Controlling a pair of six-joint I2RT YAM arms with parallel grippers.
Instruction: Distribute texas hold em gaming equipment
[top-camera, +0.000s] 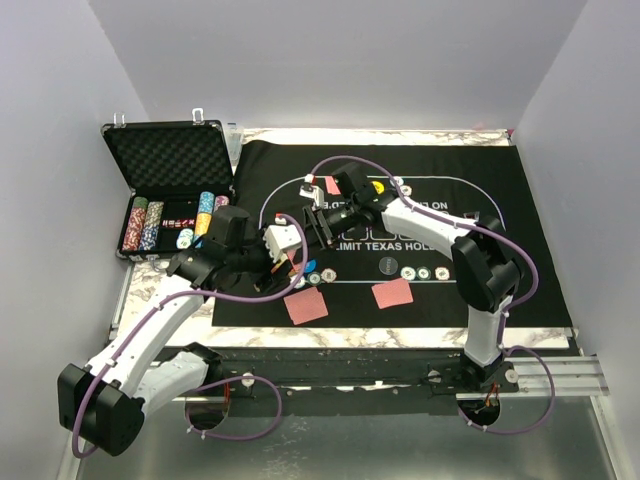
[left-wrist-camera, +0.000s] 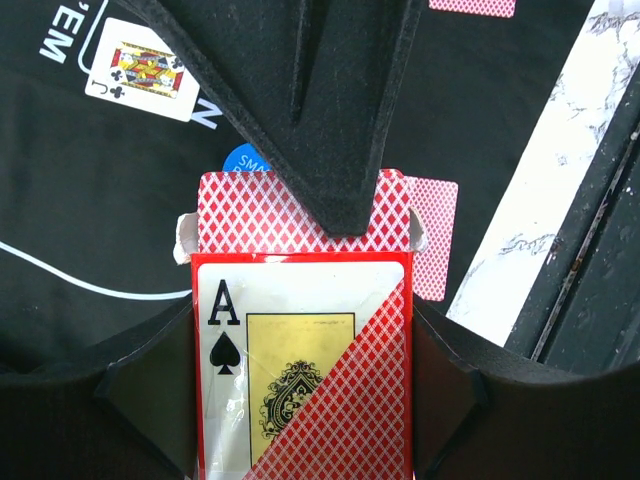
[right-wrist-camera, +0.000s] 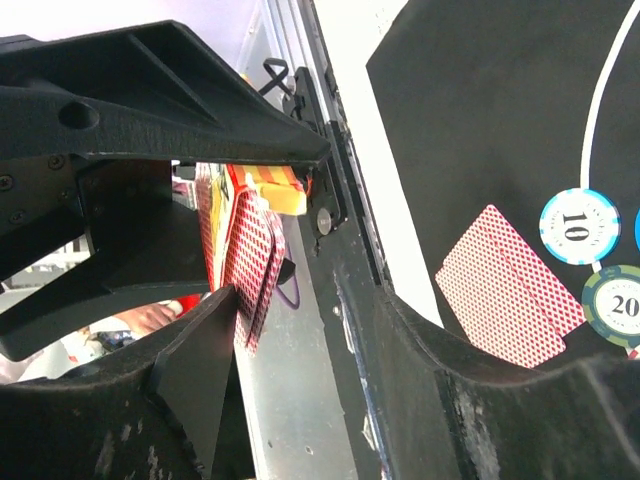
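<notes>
My left gripper (left-wrist-camera: 300, 395) is shut on the red-orange card box (left-wrist-camera: 300, 350), whose front shows an ace of spades. It holds the box just above the black mat's near-left part (top-camera: 291, 264). Red-backed playing cards (left-wrist-camera: 290, 215) stick out of the box's open end. One finger (left-wrist-camera: 330, 120) of my right gripper (top-camera: 320, 224) lies over those cards. In the right wrist view the cards (right-wrist-camera: 248, 255) rest against the left fingertip (right-wrist-camera: 215, 330), and a wide gap separates them from the other finger, so my right gripper (right-wrist-camera: 305, 310) stands open.
On the mat (top-camera: 520, 200) lie face-down cards (top-camera: 306, 305) (top-camera: 392, 293) (top-camera: 333, 185), a face-up jack of clubs (left-wrist-camera: 140, 68), a blue disc (left-wrist-camera: 238, 160), a yellow disc (top-camera: 378, 187) and poker chips (top-camera: 425, 272) (right-wrist-camera: 580, 225). The foam-lined case (top-camera: 170, 160) with chip stacks stands at the back left.
</notes>
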